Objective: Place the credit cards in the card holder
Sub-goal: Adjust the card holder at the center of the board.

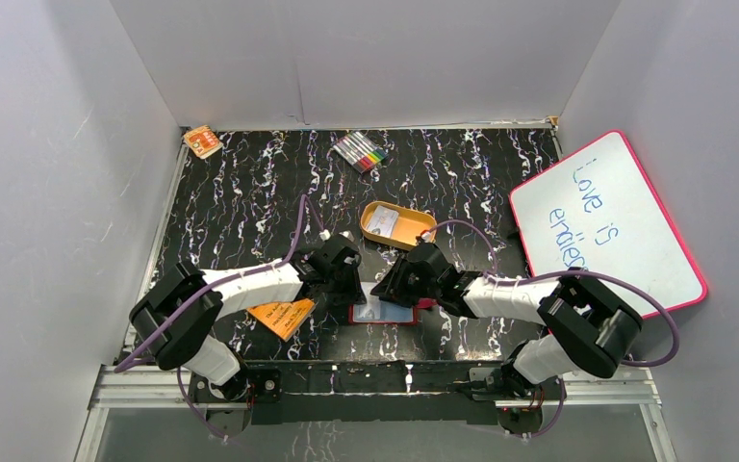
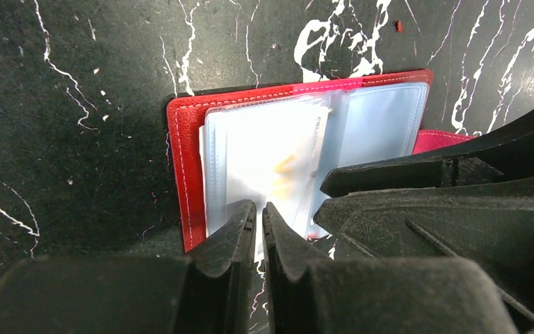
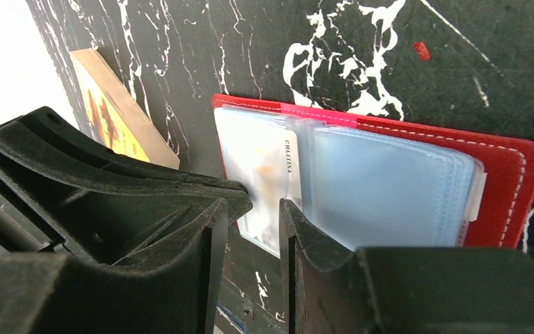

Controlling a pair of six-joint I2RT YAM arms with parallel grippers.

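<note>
Working over the card holder (image 1: 382, 313), spread open and flat on the black marbled table (image 1: 250, 202) near its front edge, just right of the orange booklet (image 1: 282, 316). Pinching the near edge of a pale credit card (image 2: 264, 163), sitting in a clear pocket of the holder's left leaf, with the left gripper (image 2: 259, 209), fingers pressing almost together on it. Straddling that same edge with the right gripper (image 3: 252, 210), fingers standing slightly apart, clamping nothing.

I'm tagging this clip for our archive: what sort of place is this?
Probably a robot test cell: plain white panel walls box in a black marbled tabletop, two arms are bolted to an aluminium rail at its near edge, and props like a whiteboard and marker pens lie about.
</note>
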